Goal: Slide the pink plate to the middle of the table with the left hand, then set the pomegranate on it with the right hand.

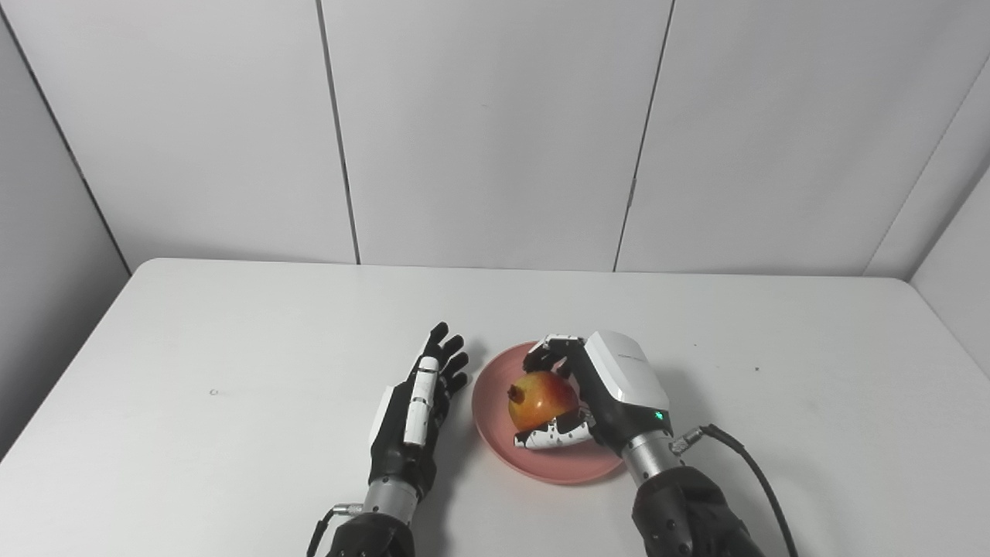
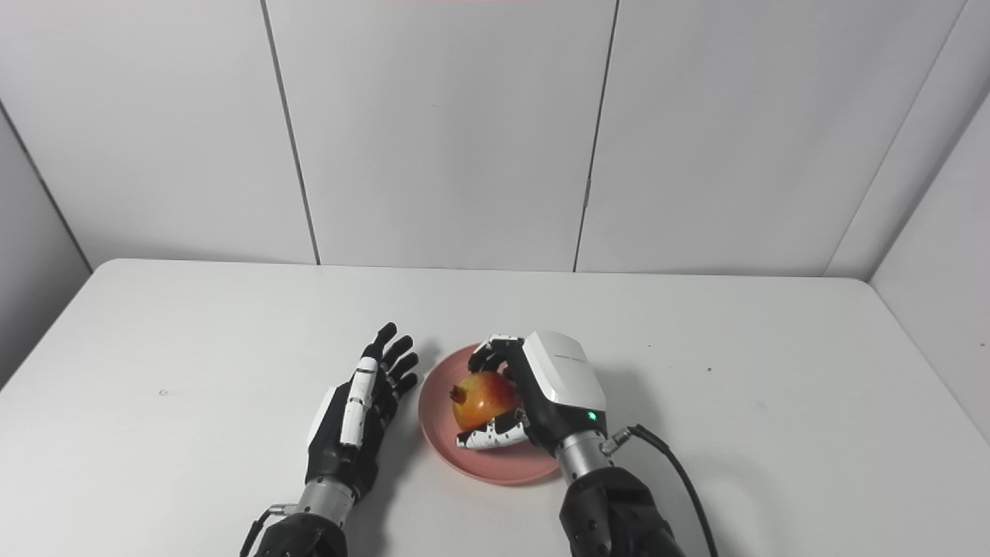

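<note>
Left hand (image 1: pixel 418 410): black fingers (image 1: pixel 441 352), white segmented strip along thumb side, white panel on back, silver cylindrical wrist collar, thin cable at wrist, black forearm sleeve. Right hand (image 1: pixel 603 387): glossy white back cover bearing faint grey lettering, green indicator light, white-and-black segmented thumb, ribbed metal wrist, thick black cable looping from connector.

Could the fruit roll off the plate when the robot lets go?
It might. The pomegranate is round and the pink plate looks shallow, so it could roll when the right hand opens. A finger could also catch the fruit as it pulls away. The open left hand lies just beside the plate's rim, so a sideways move could nudge the plate.
</note>
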`<state>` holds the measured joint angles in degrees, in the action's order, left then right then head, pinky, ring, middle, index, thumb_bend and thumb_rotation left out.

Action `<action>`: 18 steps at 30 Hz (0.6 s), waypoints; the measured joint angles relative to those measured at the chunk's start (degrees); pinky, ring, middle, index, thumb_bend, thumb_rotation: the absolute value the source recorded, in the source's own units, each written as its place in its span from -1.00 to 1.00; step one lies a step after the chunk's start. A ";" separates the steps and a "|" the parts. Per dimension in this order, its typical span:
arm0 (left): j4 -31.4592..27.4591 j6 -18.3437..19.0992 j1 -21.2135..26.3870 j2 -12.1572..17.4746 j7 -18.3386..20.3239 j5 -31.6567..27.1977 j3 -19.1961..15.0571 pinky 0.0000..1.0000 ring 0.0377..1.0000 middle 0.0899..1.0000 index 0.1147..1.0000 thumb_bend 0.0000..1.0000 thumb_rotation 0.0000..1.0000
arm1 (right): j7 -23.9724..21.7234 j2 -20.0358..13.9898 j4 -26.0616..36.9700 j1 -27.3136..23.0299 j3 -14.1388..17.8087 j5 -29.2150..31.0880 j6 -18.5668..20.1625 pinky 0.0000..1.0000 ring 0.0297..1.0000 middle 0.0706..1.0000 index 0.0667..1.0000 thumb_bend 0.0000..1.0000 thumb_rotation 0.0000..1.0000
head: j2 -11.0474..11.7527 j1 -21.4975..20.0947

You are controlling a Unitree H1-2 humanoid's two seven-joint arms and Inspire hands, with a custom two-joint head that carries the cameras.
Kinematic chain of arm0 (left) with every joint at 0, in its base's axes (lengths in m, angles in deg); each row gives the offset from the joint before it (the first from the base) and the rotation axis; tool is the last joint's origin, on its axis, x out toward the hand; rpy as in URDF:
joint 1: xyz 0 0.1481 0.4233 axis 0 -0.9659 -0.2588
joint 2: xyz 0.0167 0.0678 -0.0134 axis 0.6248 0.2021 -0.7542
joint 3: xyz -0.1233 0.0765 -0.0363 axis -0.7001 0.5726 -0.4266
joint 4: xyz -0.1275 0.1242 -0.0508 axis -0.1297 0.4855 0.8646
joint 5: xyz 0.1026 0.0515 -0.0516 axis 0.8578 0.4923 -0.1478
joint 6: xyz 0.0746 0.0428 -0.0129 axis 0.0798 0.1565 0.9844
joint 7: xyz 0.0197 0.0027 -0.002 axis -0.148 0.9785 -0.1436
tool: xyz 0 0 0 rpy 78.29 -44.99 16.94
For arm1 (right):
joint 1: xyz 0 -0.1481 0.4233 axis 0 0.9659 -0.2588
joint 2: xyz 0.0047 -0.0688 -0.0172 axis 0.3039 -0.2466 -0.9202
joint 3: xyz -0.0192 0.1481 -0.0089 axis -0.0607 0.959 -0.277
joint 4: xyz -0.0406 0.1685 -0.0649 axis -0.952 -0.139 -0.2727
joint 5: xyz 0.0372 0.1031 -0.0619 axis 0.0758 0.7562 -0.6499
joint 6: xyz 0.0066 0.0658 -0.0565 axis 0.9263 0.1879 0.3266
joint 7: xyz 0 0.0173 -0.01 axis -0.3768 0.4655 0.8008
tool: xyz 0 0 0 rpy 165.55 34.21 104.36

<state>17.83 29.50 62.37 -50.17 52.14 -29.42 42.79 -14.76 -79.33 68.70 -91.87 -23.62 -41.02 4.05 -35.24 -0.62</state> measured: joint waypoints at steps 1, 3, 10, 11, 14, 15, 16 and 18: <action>-0.01 0.05 0.00 0.00 0.00 0.00 0.01 0.86 0.85 0.86 0.86 -0.18 1.00 | 0.00 -0.14 0.00 0.12 -0.18 -0.35 -0.03 -0.59 -0.45 -0.13 -0.10 0.06 -1.00 | 0.00 0.00; -0.04 0.13 0.00 0.00 0.00 0.00 0.01 0.85 0.85 0.86 0.86 -0.18 1.00 | 0.00 -0.33 -0.02 0.25 -0.41 -0.74 -0.14 -0.62 -0.49 -0.13 -0.10 0.06 -1.00 | -0.18 -0.09; -0.14 0.43 0.00 0.00 0.08 -0.02 0.02 0.85 0.84 0.86 0.85 -0.18 1.00 | 0.12 -0.67 -0.27 0.35 -0.47 -0.82 -0.89 -0.64 -0.50 -0.13 -0.10 0.06 -1.00 | -0.35 -0.26; -0.14 0.42 0.00 0.00 0.11 -0.03 0.02 0.85 0.84 0.86 0.86 -0.18 1.00 | 0.16 -0.67 -0.28 0.39 -0.45 -0.82 -0.90 -0.64 -0.50 -0.13 -0.10 0.06 -1.00 | -0.35 -0.26; -0.13 0.40 0.00 0.01 0.21 -0.04 0.02 0.83 0.83 0.85 0.85 -0.17 1.00 | 0.17 -0.66 -0.25 0.54 -0.23 -0.73 -0.94 -0.60 -0.44 -0.12 -0.10 0.06 -1.00 | -0.53 -0.26; -0.14 0.41 0.00 0.01 0.21 -0.04 0.01 0.83 0.83 0.85 0.85 -0.17 1.00 | 0.17 -0.65 -0.22 0.62 -0.11 -0.70 -0.95 -0.56 -0.41 -0.18 -0.05 0.05 -1.00 | -0.53 -0.26; -0.14 0.43 0.00 0.01 0.21 -0.04 0.01 0.84 0.83 0.85 0.85 -0.17 1.00 | 0.17 -0.65 -0.16 0.71 0.02 -0.69 -0.95 -0.50 -0.34 -0.21 -0.01 0.05 -1.00 | -0.62 -0.35; -0.14 0.44 0.00 0.02 0.21 -0.03 0.02 0.84 0.84 0.85 0.86 -0.17 1.00 | 0.17 -0.64 -0.01 0.98 0.39 -0.68 -0.95 -0.37 -0.21 -0.18 -0.01 0.05 -1.00 | -0.70 -0.44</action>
<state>17.69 29.93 62.37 -50.15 52.36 -29.45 42.80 -14.59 -79.97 68.69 -90.89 -23.24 -41.70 3.10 -35.95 -1.05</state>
